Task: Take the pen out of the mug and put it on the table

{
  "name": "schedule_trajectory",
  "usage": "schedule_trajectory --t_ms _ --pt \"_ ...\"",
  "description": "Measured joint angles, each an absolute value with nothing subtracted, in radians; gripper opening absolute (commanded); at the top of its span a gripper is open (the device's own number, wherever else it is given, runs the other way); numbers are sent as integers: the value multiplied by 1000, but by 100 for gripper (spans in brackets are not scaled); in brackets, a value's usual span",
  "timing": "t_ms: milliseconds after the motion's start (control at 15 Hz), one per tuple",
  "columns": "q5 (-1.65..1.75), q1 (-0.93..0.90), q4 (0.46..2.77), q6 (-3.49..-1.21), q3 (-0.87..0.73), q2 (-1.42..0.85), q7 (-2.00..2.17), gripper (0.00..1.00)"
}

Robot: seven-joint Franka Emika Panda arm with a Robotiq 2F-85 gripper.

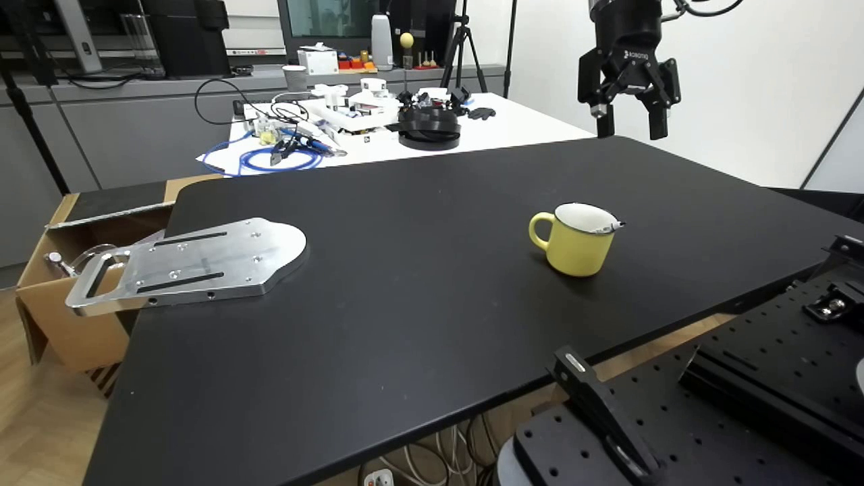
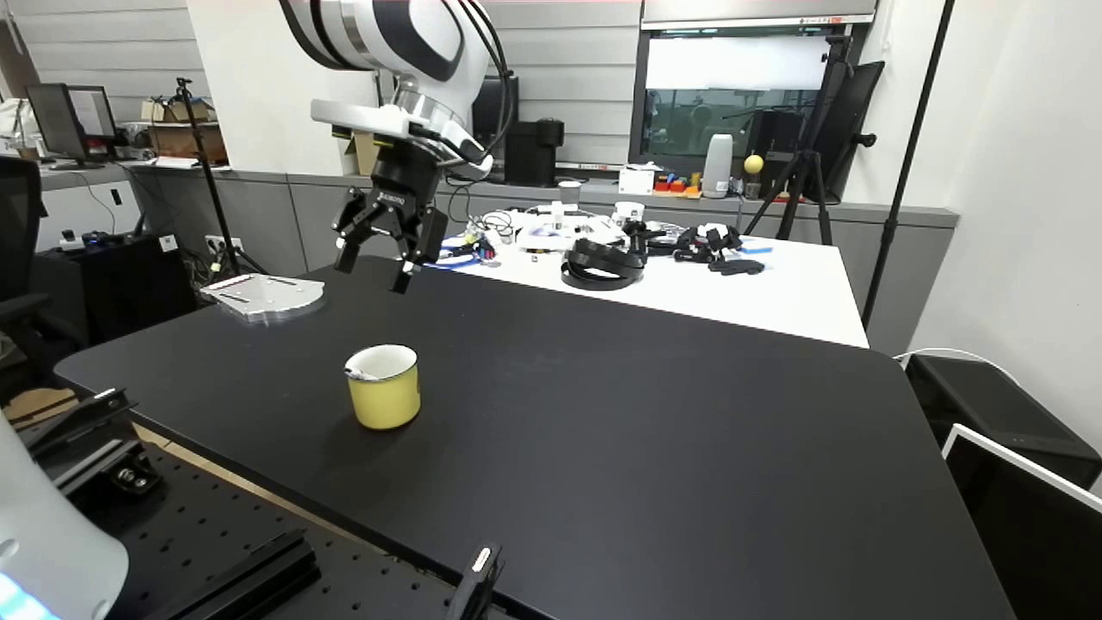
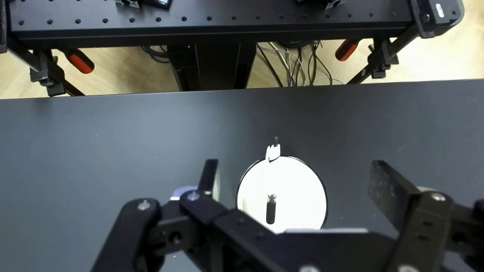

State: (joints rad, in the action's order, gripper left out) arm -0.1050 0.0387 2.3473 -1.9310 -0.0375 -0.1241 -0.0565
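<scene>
Yellow mug (image 1: 577, 251) is holding the pen (image 3: 271, 210) atop the black tabletop (image 1: 405, 283); the empty gripper (image 1: 632, 131) is hovering above, spread wide. Removal and placement are apparently both waiting.

White wall (image 2: 1024, 172); grey panelling (image 1: 148, 142) below dark-framed window (image 2: 715, 108); pale wood floor (image 1: 40, 418); cluttered white table (image 2: 766, 297).
</scene>
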Motion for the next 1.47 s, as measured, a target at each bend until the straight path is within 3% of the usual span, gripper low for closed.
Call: schedule_trajectory --t_ms 667,1467 --pt "-105 46 2291 -1934 -33 -303 -58 100" --pt "-177 49 2326 -1999 -33 -351 -68 100"
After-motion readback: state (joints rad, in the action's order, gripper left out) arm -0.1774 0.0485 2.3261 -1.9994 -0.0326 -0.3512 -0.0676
